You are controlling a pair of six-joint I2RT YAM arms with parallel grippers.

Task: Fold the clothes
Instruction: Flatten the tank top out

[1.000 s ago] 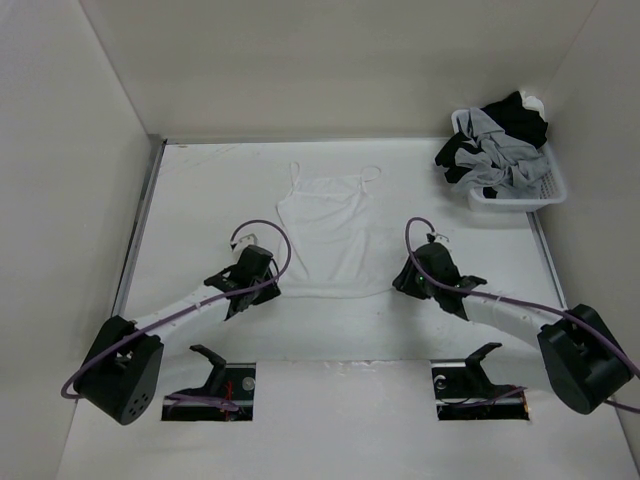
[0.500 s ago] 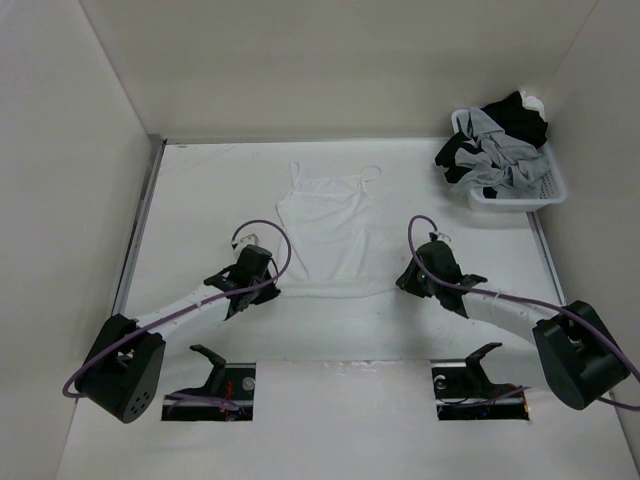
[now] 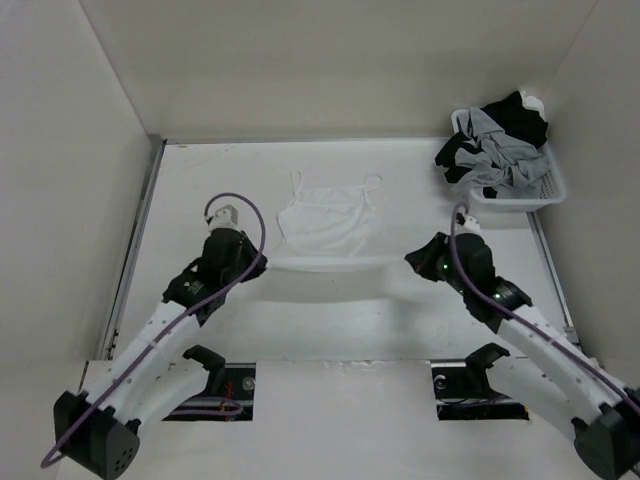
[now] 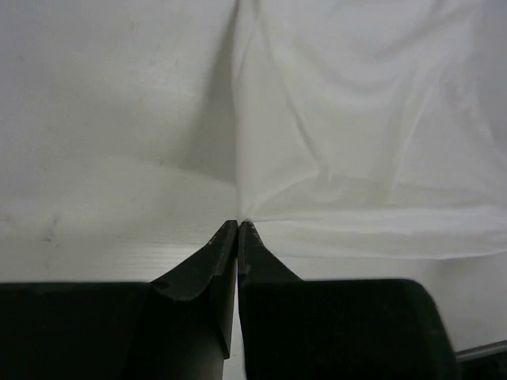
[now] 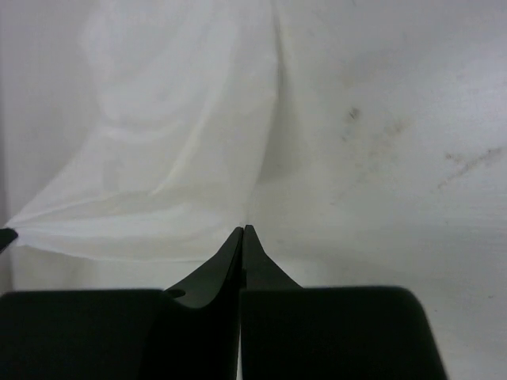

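While the white top (image 3: 322,215) lies near the middle of the table (image 3: 190,190), straps towards the far edge, its near hem is off the surface and stretched in a taut band between the two arms. The left gripper (image 4: 238,228) has its jaws pressed together on the left hem corner; its wrist camera shows the cloth drawn to a point right at the fingertips. The right gripper (image 5: 243,231) is clamped in the same way on the right hem corner, with the fabric fanning away from its tips. Both strap loops (image 3: 295,180) rest flat on the table at the far end of the top, and the upper body of the top looks flat beneath the raised hem.

By my reading, the first fold is under way but not finished: the corners are caught and the lower half is up, yet nothing has been laid down. What seems left is to bring the hem over to the strap end, set it down evenly, let go, and probably make another fold to narrow the piece. The thin cloth sags between the grips, so uneven travel of the arms could skew the fold.

A white basket (image 3: 545,190) holding black and grey clothes (image 3: 495,140) sits in the far right corner, well apart from the top.
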